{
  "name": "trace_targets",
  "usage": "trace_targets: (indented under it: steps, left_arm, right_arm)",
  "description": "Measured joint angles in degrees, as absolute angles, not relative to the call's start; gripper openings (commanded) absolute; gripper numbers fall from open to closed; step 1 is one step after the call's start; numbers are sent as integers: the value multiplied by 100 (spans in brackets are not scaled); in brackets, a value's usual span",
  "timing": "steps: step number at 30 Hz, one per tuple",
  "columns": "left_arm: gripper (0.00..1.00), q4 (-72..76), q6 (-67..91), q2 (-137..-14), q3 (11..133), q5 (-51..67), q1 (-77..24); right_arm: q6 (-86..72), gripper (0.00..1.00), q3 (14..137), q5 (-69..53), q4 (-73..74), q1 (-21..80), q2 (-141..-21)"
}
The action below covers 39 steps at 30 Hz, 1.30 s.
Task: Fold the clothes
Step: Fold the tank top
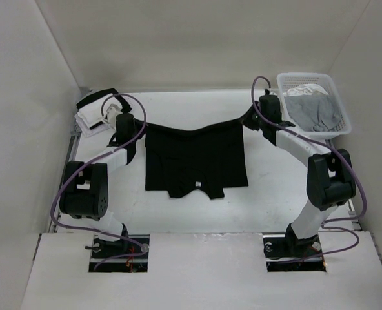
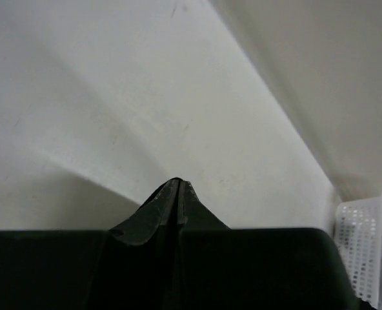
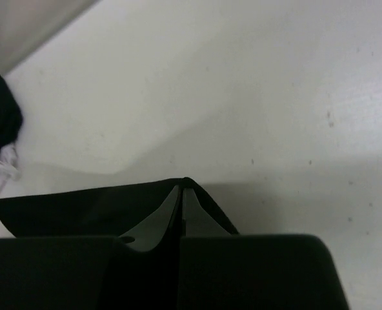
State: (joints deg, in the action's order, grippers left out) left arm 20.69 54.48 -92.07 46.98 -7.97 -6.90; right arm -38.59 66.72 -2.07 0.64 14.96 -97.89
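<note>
One basket (image 1: 307, 76) of grey garments (image 1: 317, 111); clothes (image 1: 197, 161) outside

Basket (image 2: 365, 252) cut by the right edge; folded stack (image 3: 0, 123) cropped at left and blurred (strap detail illegible); clothes (image 3: 81, 206) mostly hidden behind the right hand (image 3: 181, 184)

Basket (image 1: 305, 76) (far right) blocks corner.

Shows left end effector (image 2: 179, 186) pinched tight at bottom centre, over white tabletop (image 2: 146, 97); white perforated basket (image 2: 365, 248) at lower right edge.
</note>
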Motion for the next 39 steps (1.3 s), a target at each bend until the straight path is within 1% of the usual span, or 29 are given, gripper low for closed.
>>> trace_targets:
  steps: [5,9,15,23,31,34,35,37,39]
  left_arm:
    - [1,2460,5450,-9220,4910,-794,-663]
    - [1,2604,5518,-8952,4462,-703,-600]
    - [1,2727,5669,-8040,3315,-548,-384]
    - [1,2762,5725,-6700,2204,-123,-276]
    - [2,2344,5747,-5299,1337,80,-471]
    - [3,2202,5745,-4987,1031,102,-537]
    - [4,2171,5747,-4952,923,99,-541]
    - [8,2097,5754,-4952,727,99,-543]
    - [12,2003,5784,-4952,526,86,-532]
  right_arm:
    - [-3848,0,6914,-307,-91,1356,-9837]
    - [-3889,0,6469,-327,-200,1356,-9677]
    - [-4080,0,5304,-340,-307,1328,-8984]
    - [-4263,0,4246,-237,-624,1308,-8335]
    - [-4497,0,3474,-128,-840,1245,-8217]
    - [-4589,0,3262,-54,-930,1225,-8217]
    - [-4602,1,3212,-40,-954,1205,-8217]
    - [-4641,5,3151,-19,-972,1162,-8217]
    - [-4687,15,3098,12,-1026,1129,-8217]
